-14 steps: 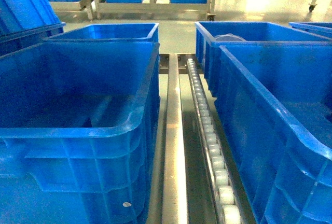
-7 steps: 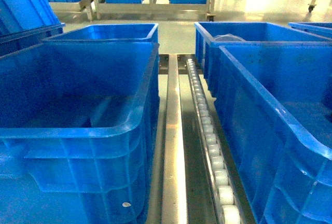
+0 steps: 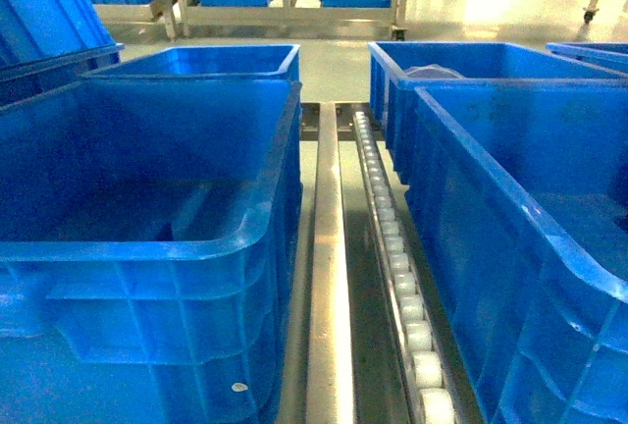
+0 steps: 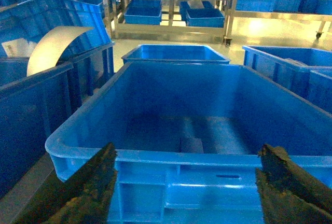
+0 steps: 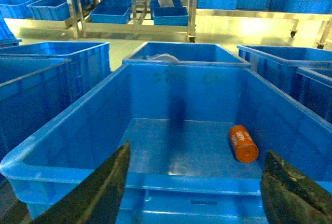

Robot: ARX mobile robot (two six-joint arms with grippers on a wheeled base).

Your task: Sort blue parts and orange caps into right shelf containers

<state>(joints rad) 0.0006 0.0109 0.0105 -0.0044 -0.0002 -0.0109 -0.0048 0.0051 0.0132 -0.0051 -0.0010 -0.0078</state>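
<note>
Both grippers — left (image 4: 187, 182), right (image 5: 194, 182) — gape wide, empty; orange cap (image 5: 243, 143) lies in crate (image 5: 155, 182).

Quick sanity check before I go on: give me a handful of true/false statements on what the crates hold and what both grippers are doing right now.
1. An orange cap lies on the floor of the crate in front of the right gripper. True.
2. The right gripper is shut on the orange cap. False: its fingers stand wide apart, short of the crate, holding nothing.
3. The left gripper is open. True.
4. The crate in front of the left gripper is piled with orange caps. False: no orange cap shows in it.
5. A roller track runs between the two near crates in the head view. True.
</note>
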